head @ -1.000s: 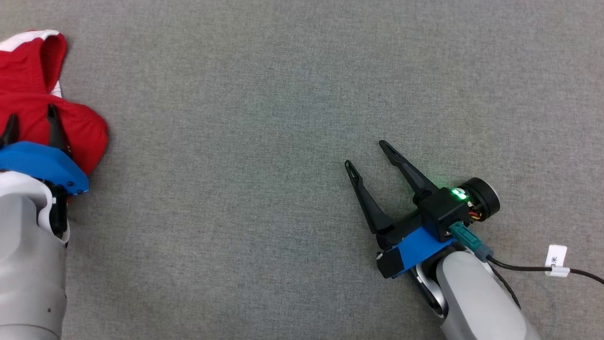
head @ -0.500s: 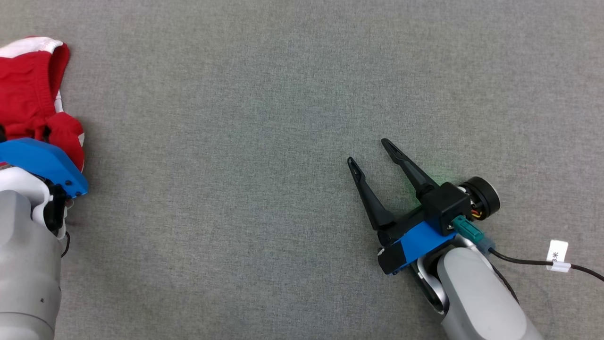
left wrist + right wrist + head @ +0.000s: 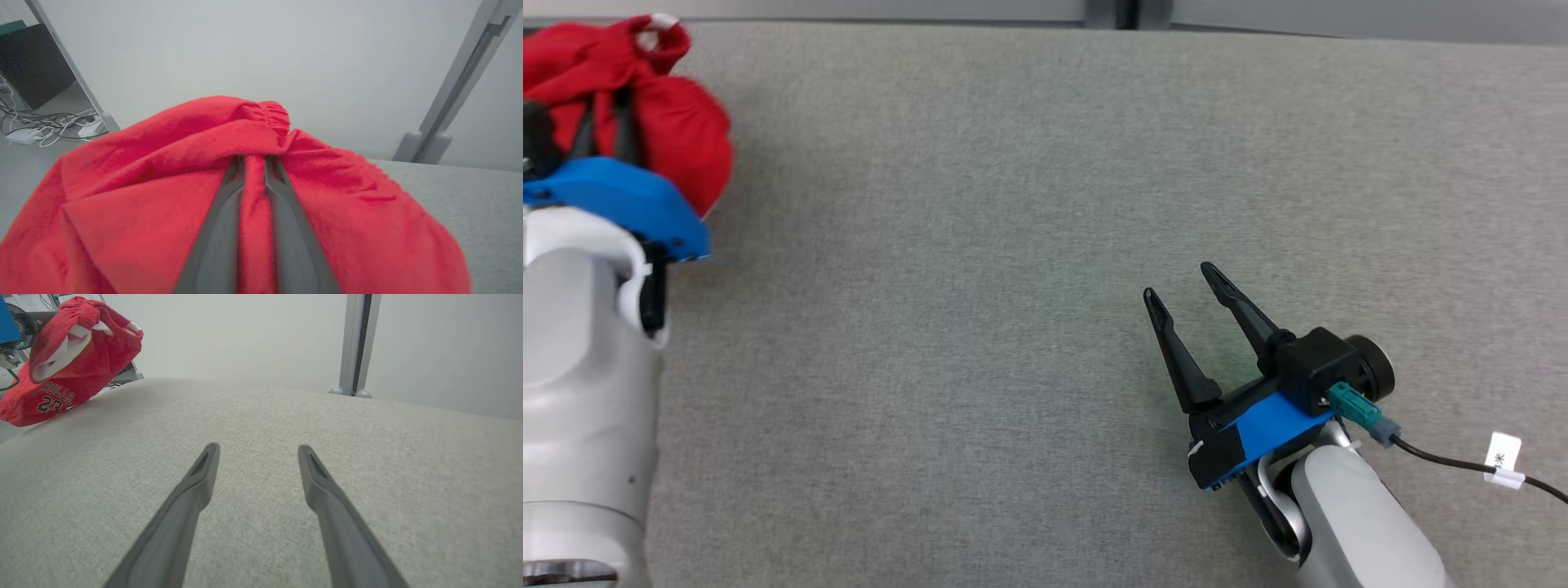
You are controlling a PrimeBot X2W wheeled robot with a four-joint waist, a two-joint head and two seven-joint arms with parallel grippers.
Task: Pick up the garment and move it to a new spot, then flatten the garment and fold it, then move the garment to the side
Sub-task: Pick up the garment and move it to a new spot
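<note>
**While the left gripper (image 3: 605,102) pinches the red garment (image 3: 690,139), the right stands spread**

Where the grey table (image 3: 1013,245) reaches the upper left of the head frame, the garment sits bunched around the left gripper's two dark fingers. They are pressed nearly together, with a ridge of cloth squeezed between them. In the left wrist frame the gripper (image 3: 254,159) rises from bottom centre. The garment (image 3: 143,183) mounds over and to both sides of it, covering the fingertips and most of the lower frame. The cloth is a soft, matte knit with a fine nap, creased into broad folds, and a gathered elastic band puckers at its top.

From the right wrist camera the garment (image 3: 77,375) appears in the upper left as a slumped bundle. It has white lining at the opening and "BULLS 23" printed in dark letters on its lower side. Whether its lowest fold touches the table cannot be told.

The right gripper (image 3: 1178,281) sits at the lower right of the head frame, well apart from the garment. Its slim, tapering fingers are splayed wide over bare table and grasp nothing. The table's covering is a tight, flecked grey weave. A black cable (image 3: 1437,457) with a white tag trails from the right wrist.
</note>
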